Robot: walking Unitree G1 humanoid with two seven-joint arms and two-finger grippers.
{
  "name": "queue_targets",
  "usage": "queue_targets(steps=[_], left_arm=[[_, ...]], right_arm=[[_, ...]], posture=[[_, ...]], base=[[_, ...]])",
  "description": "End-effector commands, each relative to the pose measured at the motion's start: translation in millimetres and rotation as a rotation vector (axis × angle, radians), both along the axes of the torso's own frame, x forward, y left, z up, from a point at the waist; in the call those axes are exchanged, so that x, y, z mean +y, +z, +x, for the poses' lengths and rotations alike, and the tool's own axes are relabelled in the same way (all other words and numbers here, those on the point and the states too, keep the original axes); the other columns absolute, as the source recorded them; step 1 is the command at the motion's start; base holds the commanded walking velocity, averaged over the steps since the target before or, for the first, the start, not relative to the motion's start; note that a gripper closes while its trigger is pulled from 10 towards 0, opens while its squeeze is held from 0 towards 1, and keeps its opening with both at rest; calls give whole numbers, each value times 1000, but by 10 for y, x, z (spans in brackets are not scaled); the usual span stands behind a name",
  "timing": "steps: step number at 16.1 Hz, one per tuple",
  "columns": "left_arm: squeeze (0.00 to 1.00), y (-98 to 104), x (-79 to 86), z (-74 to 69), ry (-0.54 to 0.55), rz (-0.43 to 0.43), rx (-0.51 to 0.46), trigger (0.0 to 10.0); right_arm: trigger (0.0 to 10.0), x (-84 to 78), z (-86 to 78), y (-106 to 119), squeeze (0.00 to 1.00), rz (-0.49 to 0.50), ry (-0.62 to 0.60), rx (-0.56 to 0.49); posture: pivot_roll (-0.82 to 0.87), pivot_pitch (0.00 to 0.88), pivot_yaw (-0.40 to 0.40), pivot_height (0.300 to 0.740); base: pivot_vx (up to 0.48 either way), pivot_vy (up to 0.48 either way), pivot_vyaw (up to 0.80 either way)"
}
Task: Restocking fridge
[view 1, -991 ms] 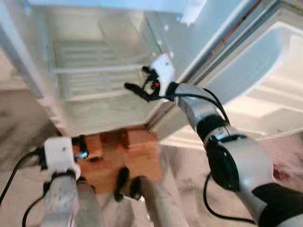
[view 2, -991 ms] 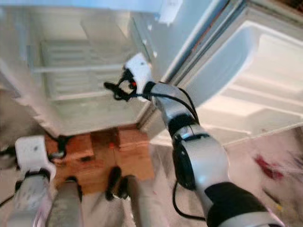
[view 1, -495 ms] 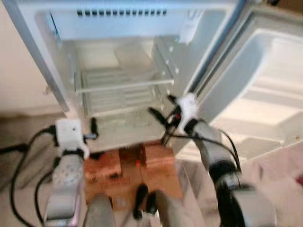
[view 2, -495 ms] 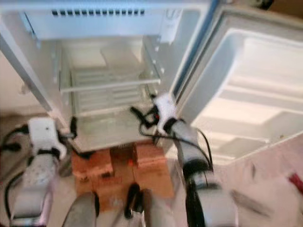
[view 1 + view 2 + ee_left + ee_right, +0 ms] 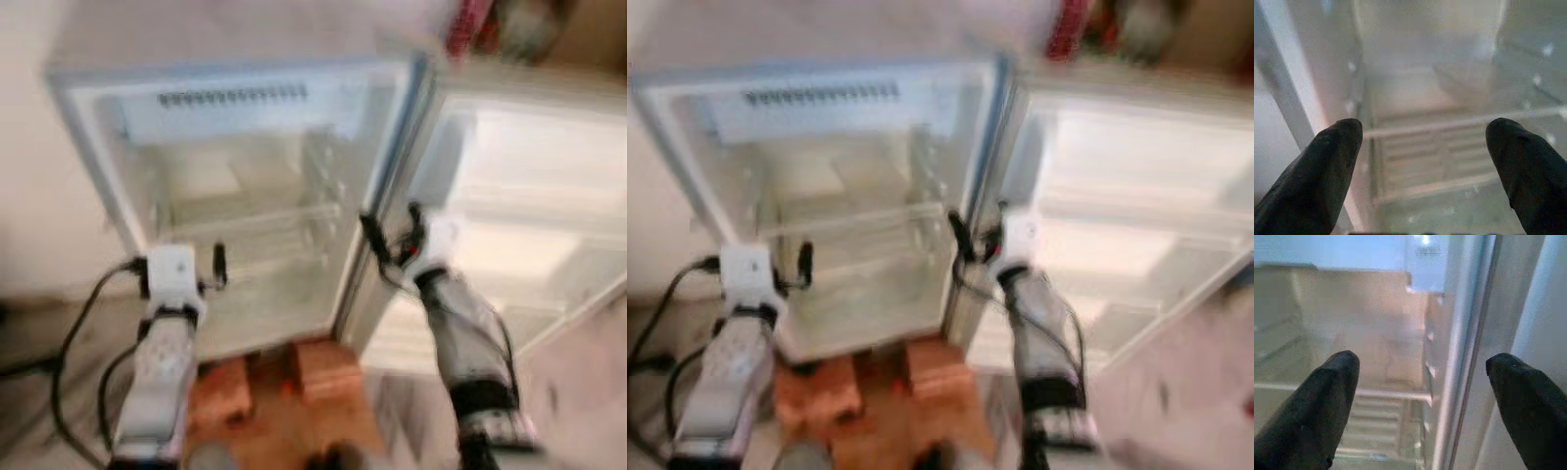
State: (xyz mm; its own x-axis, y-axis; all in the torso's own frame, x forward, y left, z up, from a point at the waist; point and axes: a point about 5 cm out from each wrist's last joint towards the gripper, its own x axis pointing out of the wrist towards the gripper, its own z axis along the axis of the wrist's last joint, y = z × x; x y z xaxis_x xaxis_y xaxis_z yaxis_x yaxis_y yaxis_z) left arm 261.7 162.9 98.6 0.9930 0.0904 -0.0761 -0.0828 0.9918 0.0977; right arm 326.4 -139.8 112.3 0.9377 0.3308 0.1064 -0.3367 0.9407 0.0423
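Note:
A small white fridge [image 5: 127, 220] stands in front of me with its door [image 5: 519, 245] swung wide to the right. Inside, a clear shelf [image 5: 250, 223] crosses the white compartment, and nothing is on it. My left gripper [image 5: 218, 265] is raised at the fridge's lower left front, open, with nothing between its fingers [image 5: 1327, 166]. My right gripper [image 5: 390, 233] hangs open at the front edge of the fridge's right wall, beside the door hinge side; its fingers [image 5: 1322, 401] hold nothing. Both head views are blurred.
The fridge rests on wooden blocks [image 5: 313, 367] over a brown board. Black cables [image 5: 73, 333] trail from my left arm across the floor at the left. Red and dark objects [image 5: 490, 24] sit behind the top of the door.
The camera has pulled back and tilted up, so the whole fridge front and door now show. Both grippers stay open; the right one has shifted from inside the compartment to its right front edge.

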Motion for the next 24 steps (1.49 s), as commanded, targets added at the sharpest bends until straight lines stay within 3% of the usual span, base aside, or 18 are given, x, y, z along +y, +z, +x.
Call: queue_targets(steps=[1,3,7,9,18,24], left_arm=[[0,-7,33,0,9,18,1,10000],[0,-19,68,-4,22,24,3,10000],[0,-8,105,22,12,41,1,10000],[0,8,114,41,11,42,2,10000],[0,-2,132,11,-22,75,26,10000],[0,34,45,145,-136,119,34,10000]], right_arm=[[10000,-25,32,132,0,-3,-20,-41],[10000,-24,30,162,0,28,-59,-28],[10000,70,-41,48,0,-51,-62,36],[10000,63,-68,11,0,-27,-77,62],[10000,-59,-71,21,0,46,-188,75],[10000,-233,-196,-79,0,57,-302,90]], posture=[[143,0,-105,740],[137,2,-97,740],[136,8,-87,740],[137,11,-83,740],[150,17,-25,740],[109,4,42,740]], base=[[0,0,0],[0,0,0],[0,0,0],[0,0,0],[-118,0,0],[-236,0,0]])
